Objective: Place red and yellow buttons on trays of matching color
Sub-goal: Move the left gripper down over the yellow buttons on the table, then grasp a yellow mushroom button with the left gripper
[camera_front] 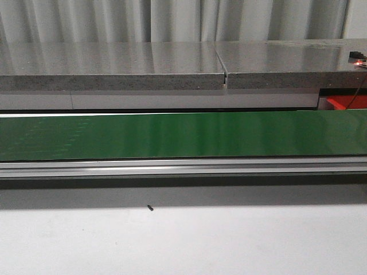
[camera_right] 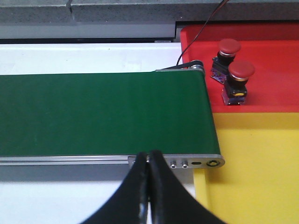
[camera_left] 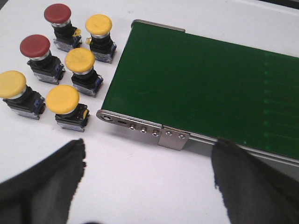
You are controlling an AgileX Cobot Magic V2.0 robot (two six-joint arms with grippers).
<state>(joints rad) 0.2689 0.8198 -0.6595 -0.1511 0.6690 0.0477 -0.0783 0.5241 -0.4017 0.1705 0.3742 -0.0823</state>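
Note:
In the left wrist view, two red buttons (camera_left: 57,14) (camera_left: 35,46) and several yellow buttons (camera_left: 98,24) (camera_left: 79,59) (camera_left: 62,99) (camera_left: 11,84) stand on the white table beside the end of the green conveyor belt (camera_left: 201,88). My left gripper (camera_left: 148,158) hovers open over bare table, short of the buttons, holding nothing. In the right wrist view, two red buttons (camera_right: 229,46) (camera_right: 240,70) stand on the red tray (camera_right: 275,70). The yellow tray (camera_right: 261,168) holds no buttons where visible. My right gripper (camera_right: 148,156) is shut with nothing in it, near the belt's (camera_right: 103,112) end.
The front view shows the green belt (camera_front: 183,134), its aluminium rail (camera_front: 183,167), a grey stone counter (camera_front: 172,63) behind, and white table (camera_front: 183,240) in front with a small dark speck (camera_front: 149,208). A black cable (camera_right: 205,28) runs over the red tray's edge.

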